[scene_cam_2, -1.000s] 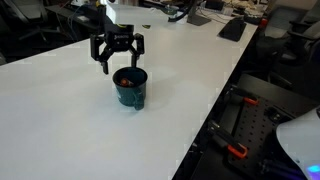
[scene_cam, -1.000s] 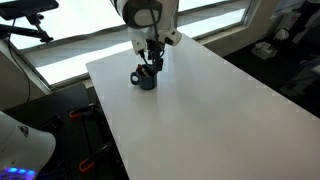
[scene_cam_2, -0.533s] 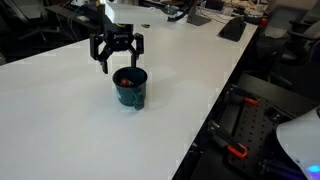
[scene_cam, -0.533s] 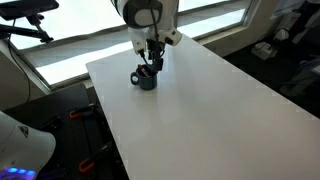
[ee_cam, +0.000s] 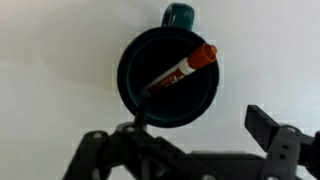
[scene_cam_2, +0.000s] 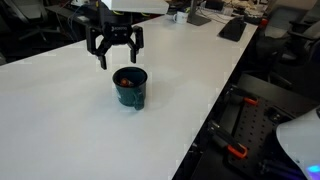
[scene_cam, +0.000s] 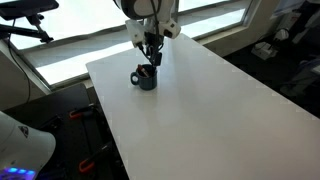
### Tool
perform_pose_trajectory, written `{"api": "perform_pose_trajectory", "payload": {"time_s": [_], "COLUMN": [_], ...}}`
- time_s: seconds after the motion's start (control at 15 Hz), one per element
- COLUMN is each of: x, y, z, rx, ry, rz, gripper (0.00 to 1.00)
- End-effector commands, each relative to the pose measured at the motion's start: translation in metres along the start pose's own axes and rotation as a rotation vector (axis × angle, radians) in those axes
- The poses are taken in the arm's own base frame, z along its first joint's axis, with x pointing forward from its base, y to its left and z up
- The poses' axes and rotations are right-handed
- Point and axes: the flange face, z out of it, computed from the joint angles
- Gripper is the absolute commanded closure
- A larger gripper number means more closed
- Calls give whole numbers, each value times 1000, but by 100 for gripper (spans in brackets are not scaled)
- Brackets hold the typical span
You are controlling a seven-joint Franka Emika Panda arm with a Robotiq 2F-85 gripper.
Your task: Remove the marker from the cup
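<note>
The cup (scene_cam: 146, 78) is a small dark mug that stands upright on the white table (scene_cam: 210, 110); it also shows in an exterior view (scene_cam_2: 130, 88). In the wrist view the cup (ee_cam: 135, 60) is seen from above, with its handle (ee_cam: 178, 14) at the top. The marker (ee_cam: 180, 70), reddish with a red cap end, leans inside the cup, with its upper end at the rim. It shows as a reddish spot in an exterior view (scene_cam_2: 127, 75). My gripper (scene_cam_2: 118, 57) hangs open and empty just above the cup (scene_cam: 152, 58), apart from it; its fingers (ee_cam: 268, 125) show in the wrist view.
The white table extends well to both sides of the cup. Its edge (scene_cam_2: 215, 115) drops off beside a dark floor with equipment. Windows and a frame (scene_cam: 60, 50) stand behind the table. Desks with clutter (scene_cam_2: 230, 25) lie at the far end.
My gripper has risen a little above the cup and stays open. The cup and the marker have not moved.
</note>
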Motion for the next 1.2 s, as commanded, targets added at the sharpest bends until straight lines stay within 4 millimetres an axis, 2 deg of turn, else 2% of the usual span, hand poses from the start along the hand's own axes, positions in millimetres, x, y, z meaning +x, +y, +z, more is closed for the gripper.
{"api": "perform_pose_trajectory", "payload": {"time_s": [0.0, 0.2, 0.4, 0.93, 1.13], "x": [-22, -38, -47, -53, -50], "y": [-6, -7, -7, 14, 18], "z": [-22, -26, -20, 32, 41], "rx": [6, 0, 12, 24, 46], "ry": [-53, -76, -89, -82, -36], "rz": [-41, -97, -152, -376, -360], "gripper": [0, 0, 0, 0, 0]}}
